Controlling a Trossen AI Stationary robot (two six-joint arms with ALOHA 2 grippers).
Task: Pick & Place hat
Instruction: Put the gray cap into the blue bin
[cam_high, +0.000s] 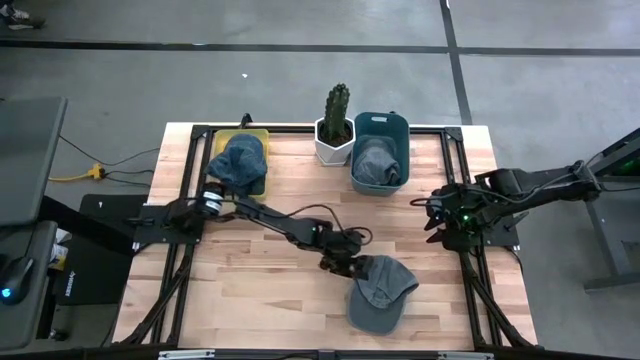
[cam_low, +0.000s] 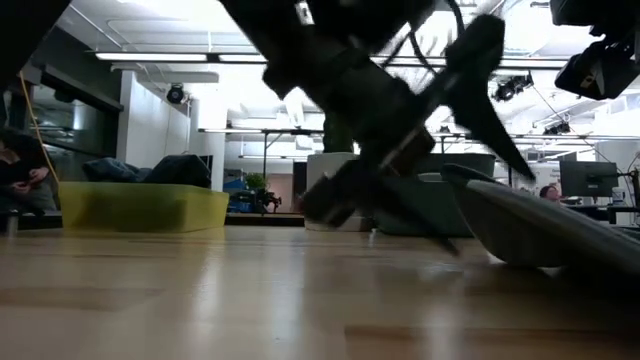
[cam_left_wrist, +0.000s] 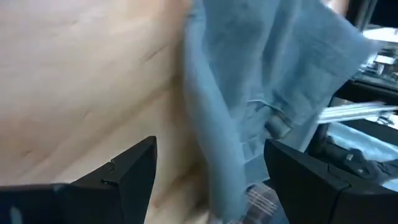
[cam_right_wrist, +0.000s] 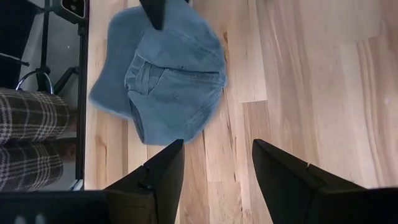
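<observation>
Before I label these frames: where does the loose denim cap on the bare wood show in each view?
High: denim cap near the front edge, at the left hand.
Low: right side, seen edge-on.
Left wrist: between the open fingers.
Right wrist: upper left.
Shared landmark: the left hand's dark fingers at the cap.

Two dark, matte-black jointed arms; black cabling loops along left arm (cam_high: 270, 217). Right arm (cam_high: 520, 190) shows small green indicator light. Fingers (cam_right_wrist: 283, 180) black, wedge-shaped plastic.
</observation>
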